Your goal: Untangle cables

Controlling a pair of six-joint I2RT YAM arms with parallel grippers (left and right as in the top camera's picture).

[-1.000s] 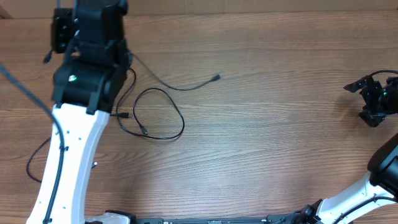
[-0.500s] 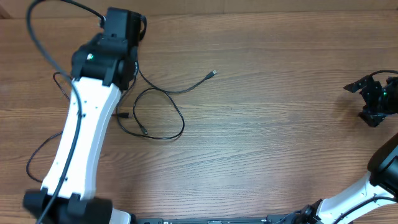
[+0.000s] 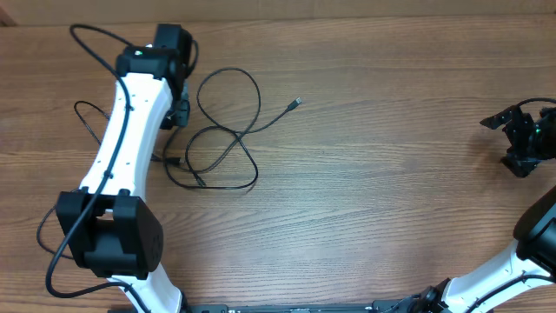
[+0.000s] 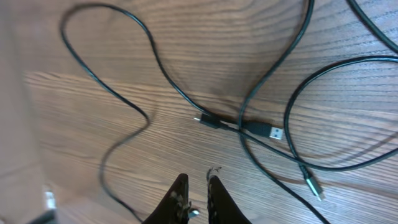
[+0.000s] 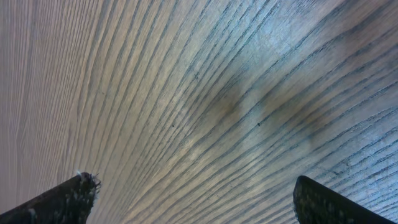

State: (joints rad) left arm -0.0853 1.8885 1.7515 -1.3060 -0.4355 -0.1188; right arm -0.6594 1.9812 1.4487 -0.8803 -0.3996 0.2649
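The cables (image 3: 252,169) are thin black cords lying in crossed loops on the wooden table (image 3: 391,200), left of centre. One free plug end (image 3: 298,103) points right. My left gripper (image 3: 181,113) hangs over the left edge of the loops. In the left wrist view the cables (image 4: 149,43) cross ahead of my left gripper (image 4: 198,180), with a silver-tipped plug (image 4: 273,131) lying between them. Its jaws stand a narrow gap apart with nothing between them. My right gripper (image 3: 512,139) is far off at the right edge, wide open over bare wood (image 5: 198,190).
The left arm (image 3: 122,148) stretches from the front left up to the back left. Its own thicker black wire (image 3: 87,35) arcs beside it, and another stretch (image 3: 48,230) lies at the left edge. The right arm's base (image 3: 530,243) fills the front right corner.
The left arm has dropped lower and its wrist moved right. A cable loop that was not on the table now lies right of the gripper. The left jaws have parted slightly. The right arm stayed still.
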